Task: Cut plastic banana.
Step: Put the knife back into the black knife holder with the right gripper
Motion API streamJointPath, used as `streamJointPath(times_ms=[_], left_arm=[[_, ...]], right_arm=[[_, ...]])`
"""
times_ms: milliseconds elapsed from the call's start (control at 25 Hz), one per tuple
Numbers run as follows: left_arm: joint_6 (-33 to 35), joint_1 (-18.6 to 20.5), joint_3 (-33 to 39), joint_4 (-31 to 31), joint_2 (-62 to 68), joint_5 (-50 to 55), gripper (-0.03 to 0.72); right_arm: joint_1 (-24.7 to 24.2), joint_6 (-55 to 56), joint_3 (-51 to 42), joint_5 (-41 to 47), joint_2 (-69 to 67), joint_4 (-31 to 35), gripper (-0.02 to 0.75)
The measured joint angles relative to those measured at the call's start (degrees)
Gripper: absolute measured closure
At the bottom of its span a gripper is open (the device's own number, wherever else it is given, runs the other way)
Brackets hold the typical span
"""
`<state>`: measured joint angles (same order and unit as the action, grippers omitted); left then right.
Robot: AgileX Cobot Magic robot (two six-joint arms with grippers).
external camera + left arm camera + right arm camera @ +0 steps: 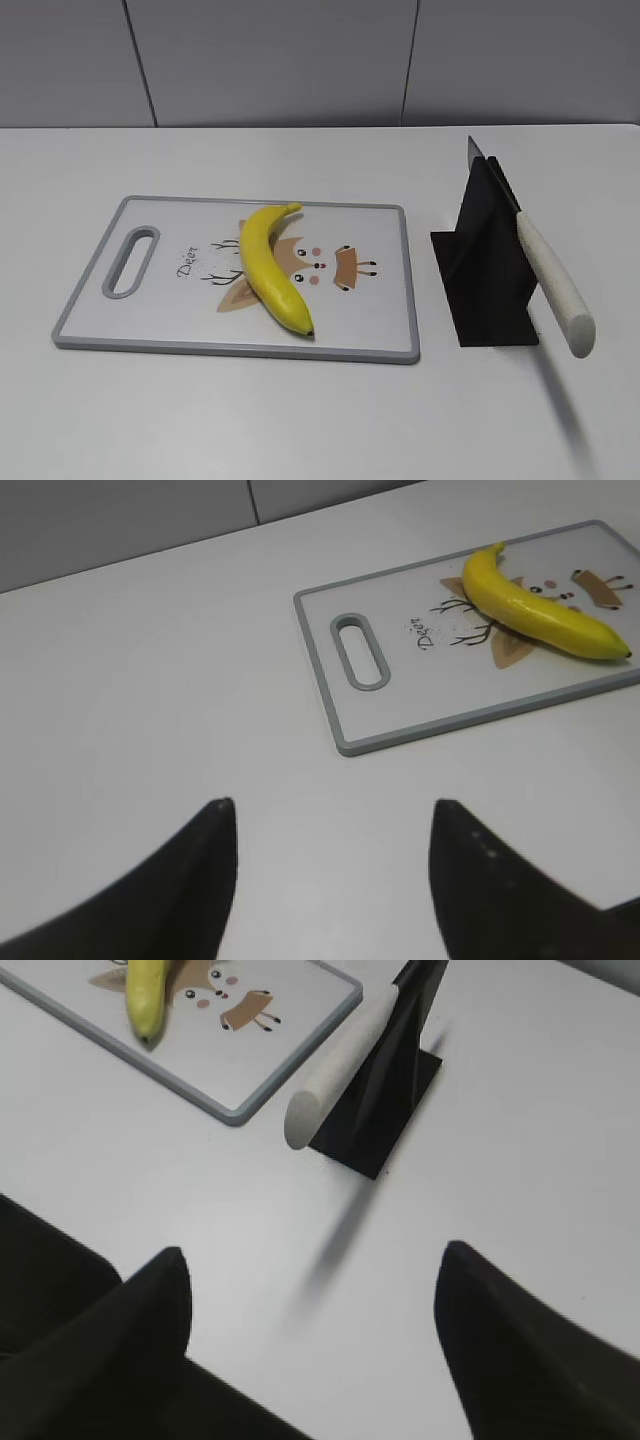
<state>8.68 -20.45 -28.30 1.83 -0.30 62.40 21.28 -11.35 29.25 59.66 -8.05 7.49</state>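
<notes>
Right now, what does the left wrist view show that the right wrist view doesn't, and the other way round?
Only the left wrist view shows the cutting board's handle slot, the "Deer" lettering and the whole plastic banana. Only the right wrist view shows the knife with its pale handle, leaning in the black stand beside the board. Both show the cutting board, part of the banana, the white table, and an open gripper over bare table: left gripper, right gripper.

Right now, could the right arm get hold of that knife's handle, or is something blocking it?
Probably yes. The right end effector is open above bare table, and the knife's pale handle juts out of the black stand toward it with nothing between them. The banana lies apart on the cutting board.
</notes>
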Motion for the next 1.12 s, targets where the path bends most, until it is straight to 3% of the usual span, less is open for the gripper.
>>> streamJointPath(times_ms=[280,760,960,1120], left_arm=[[0.0,0.0,0.0,-0.3,0.0,-0.1,0.104],[0.0,0.0,0.0,-0.6,0.0,-0.1,0.115],[0.0,1.7,0.0,-0.6,0.0,-0.2,0.120],[0.0,7.5,0.0,-0.6,0.0,-0.2,0.133]], right_arm=[[0.0,0.3,0.0,0.0,7.9,-0.2,0.150],[-0.7,1.1,-0.1,0.0,8.4,-0.7,0.150],[-7.9,1.1,-0.1,0.0,8.4,-0.7,0.150],[-14.3,1.1,-0.1,0.0,8.4,-0.6,0.150]])
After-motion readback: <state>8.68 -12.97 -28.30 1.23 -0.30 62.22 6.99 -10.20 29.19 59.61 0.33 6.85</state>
